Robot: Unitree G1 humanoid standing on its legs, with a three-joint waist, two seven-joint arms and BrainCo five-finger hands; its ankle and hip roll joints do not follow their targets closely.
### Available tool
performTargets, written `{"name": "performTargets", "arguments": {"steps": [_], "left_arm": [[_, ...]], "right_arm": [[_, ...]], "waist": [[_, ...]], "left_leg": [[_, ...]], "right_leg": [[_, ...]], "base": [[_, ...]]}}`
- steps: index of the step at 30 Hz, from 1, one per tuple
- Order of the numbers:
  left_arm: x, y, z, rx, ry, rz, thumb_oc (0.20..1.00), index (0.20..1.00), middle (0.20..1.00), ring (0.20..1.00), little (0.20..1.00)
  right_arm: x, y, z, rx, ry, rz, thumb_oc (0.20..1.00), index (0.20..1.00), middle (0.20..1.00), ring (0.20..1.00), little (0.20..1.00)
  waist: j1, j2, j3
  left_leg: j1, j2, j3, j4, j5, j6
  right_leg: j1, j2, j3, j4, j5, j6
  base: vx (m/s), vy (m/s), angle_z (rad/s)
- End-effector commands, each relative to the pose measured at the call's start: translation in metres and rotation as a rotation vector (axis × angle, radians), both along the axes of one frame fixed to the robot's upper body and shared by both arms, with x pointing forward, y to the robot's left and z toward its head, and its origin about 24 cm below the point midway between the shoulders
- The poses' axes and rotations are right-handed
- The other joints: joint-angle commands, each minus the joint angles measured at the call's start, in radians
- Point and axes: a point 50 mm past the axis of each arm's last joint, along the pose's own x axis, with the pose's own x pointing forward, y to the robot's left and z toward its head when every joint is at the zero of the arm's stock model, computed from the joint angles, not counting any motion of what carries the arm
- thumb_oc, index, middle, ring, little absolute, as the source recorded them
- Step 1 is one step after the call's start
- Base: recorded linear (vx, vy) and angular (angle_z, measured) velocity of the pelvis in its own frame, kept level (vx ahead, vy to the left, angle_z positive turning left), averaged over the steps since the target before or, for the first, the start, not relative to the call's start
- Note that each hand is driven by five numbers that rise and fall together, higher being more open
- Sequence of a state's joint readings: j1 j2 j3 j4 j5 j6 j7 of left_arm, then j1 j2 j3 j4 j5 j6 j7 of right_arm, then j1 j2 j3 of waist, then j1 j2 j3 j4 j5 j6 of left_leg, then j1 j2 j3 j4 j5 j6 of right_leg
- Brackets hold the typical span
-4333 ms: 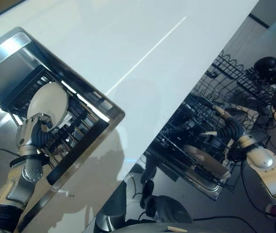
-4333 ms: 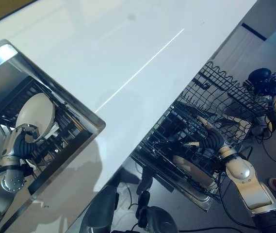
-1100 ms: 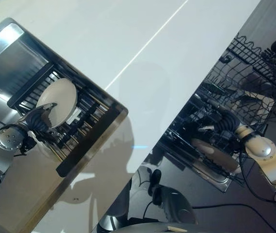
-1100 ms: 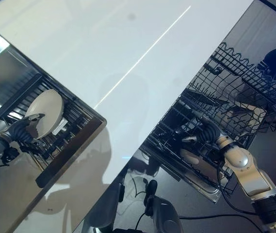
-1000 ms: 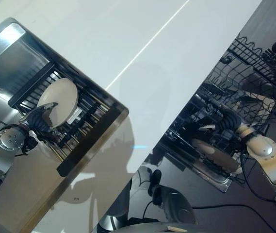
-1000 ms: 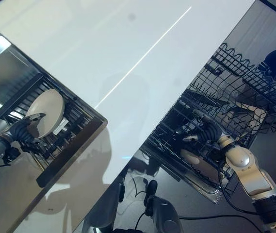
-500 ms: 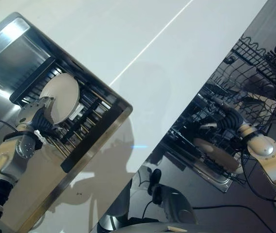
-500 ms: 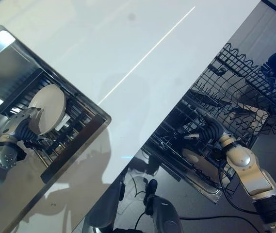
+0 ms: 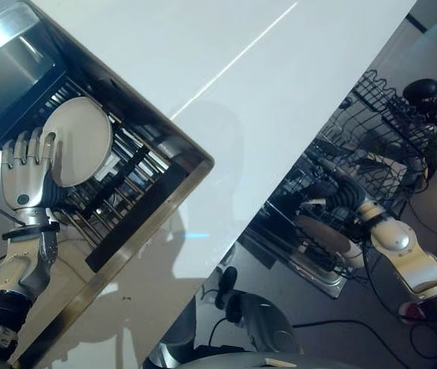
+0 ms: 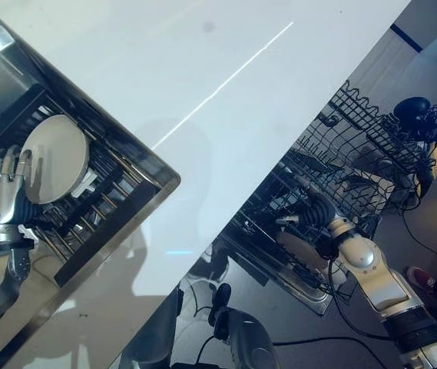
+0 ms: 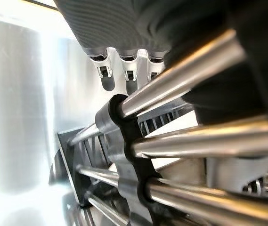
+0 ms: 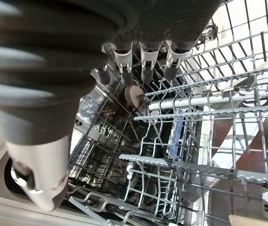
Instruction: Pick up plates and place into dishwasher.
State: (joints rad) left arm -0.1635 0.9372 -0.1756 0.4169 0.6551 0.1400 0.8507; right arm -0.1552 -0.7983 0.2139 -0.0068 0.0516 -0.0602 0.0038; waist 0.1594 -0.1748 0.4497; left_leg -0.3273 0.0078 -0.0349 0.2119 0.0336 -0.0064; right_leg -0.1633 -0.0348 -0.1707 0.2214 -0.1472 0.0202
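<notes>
Left eye view, round matte plate (image 9: 80, 142), wire dishwasher rack (image 9: 372, 131)

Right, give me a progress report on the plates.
Done: one plate lies in the dishwasher rack, with the right hand over it. In hand: nothing; the left hand is open at the left edge of the plate in the sink rack. Left: grasp that plate and load it.

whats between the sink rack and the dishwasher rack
A bare stretch of white countertop separates the sink rack from the dishwasher rack, as the left eye view shows.
</notes>
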Motion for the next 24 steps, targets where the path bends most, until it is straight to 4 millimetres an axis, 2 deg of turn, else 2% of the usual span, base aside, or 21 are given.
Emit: {"name": "performTargets", "arguments": {"steps": [1,2,14,24], "left_arm": [[0.0104,0.0065,-0.0011,-0.042,-0.097,0.107,0.432,0.432,0.432,0.432,0.432],[0.0104,0.0058,-0.0003,-0.041,-0.104,0.099,0.2,0.2,0.2,0.2,0.2],[0.0097,0.004,-0.0031,-0.042,-0.102,0.081,0.2,0.2,0.2,0.2,0.2],[0.0044,0.0011,-0.0078,-0.078,-0.098,0.027,0.2,0.2,0.2,0.2,0.2]], "right_arm": [[0.003,0.0191,0.0167,0.052,-0.093,0.075,1.0,1.0,1.0,1.0,1.0],[0.003,0.0193,0.0164,0.053,-0.094,0.074,1.0,1.0,1.0,1.0,1.0],[-0.0002,0.0192,0.0148,0.061,-0.093,0.079,1.0,1.0,1.0,1.0,1.0],[-0.0053,0.0153,0.009,0.061,-0.076,0.07,1.0,1.0,1.0,1.0,1.0]], "waist": [[-0.03,-0.026,-0.026],[-0.028,-0.026,-0.025],[-0.033,-0.025,-0.036],[-0.031,-0.01,-0.063]], "left_leg": [[0.011,0.019,-0.012,-0.028,-0.051,0.0],[0.01,0.019,-0.013,-0.028,-0.051,0.001],[0.032,0.015,-0.018,-0.047,-0.053,0.002],[0.059,0.01,-0.023,-0.059,-0.054,0.001]], "right_leg": [[-0.075,-0.029,-0.003,0.092,0.073,0.072],[-0.075,-0.029,-0.004,0.093,0.073,0.072],[-0.065,-0.026,-0.002,0.085,0.078,0.073],[-0.038,-0.029,-0.006,0.073,0.073,0.07]], "base": [[0.0,0.0,0.0],[0.0,0.0,0.0],[0.0,0.0,0.0],[0.0,0.0,0.0]]}}
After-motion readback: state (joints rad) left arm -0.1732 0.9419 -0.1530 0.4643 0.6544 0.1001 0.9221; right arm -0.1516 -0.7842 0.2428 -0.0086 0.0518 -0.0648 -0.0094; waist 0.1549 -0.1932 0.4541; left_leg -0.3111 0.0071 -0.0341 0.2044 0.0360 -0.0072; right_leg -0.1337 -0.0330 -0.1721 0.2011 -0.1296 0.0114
